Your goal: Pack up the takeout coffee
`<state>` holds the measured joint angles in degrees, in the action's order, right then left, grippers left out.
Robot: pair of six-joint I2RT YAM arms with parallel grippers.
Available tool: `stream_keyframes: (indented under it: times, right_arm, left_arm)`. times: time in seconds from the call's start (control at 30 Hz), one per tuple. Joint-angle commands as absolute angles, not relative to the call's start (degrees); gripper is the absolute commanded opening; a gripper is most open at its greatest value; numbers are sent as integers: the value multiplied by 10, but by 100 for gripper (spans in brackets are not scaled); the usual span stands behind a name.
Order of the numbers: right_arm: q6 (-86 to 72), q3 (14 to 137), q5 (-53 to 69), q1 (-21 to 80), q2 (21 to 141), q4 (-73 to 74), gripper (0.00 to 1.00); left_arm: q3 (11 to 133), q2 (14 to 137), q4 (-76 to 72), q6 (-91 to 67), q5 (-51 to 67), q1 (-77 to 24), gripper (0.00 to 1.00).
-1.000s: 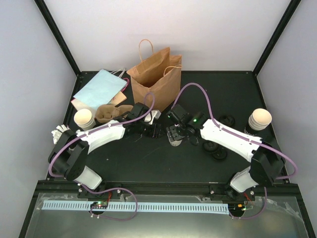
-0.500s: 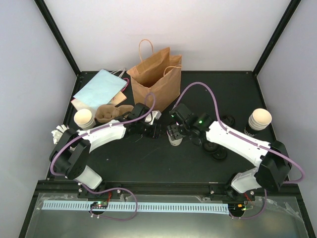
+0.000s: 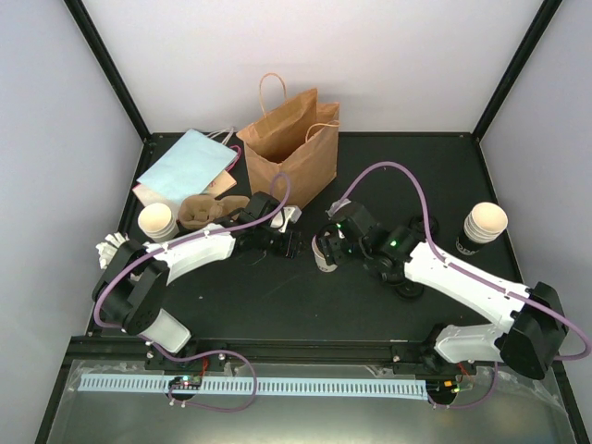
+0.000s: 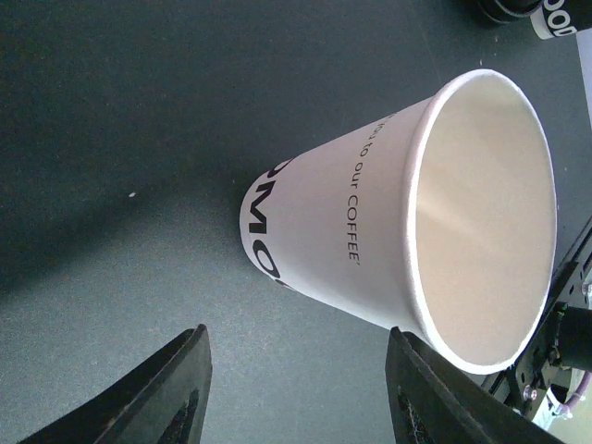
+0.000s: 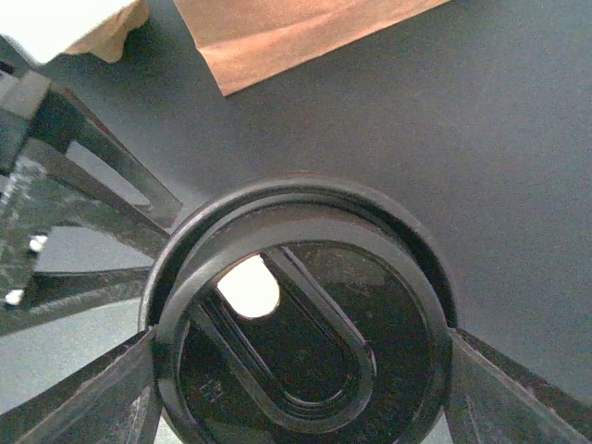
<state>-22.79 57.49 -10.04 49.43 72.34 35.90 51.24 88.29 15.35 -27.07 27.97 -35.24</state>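
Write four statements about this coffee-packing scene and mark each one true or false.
1. The right gripper grips a black lid. True.
2. The cup ahead of the left gripper has its lid on. False: it is open, with its cream inside showing.
3. The brown bag lies flat. False: it stands upright at the back of the table.
4. A stack of cups stands on the right side of the table. True.
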Motion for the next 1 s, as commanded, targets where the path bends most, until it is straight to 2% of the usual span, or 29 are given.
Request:
stream_keyframes:
  times: [0.0, 0.97]
  right_arm:
    - [-211, 555, -99, 497, 722, 323, 79]
    - [-201, 529, -121, 497, 738, 289, 78]
  left_arm:
    - [525, 891, 138, -272, 290, -348, 54]
    - [533, 899, 140, -273, 292, -349, 54]
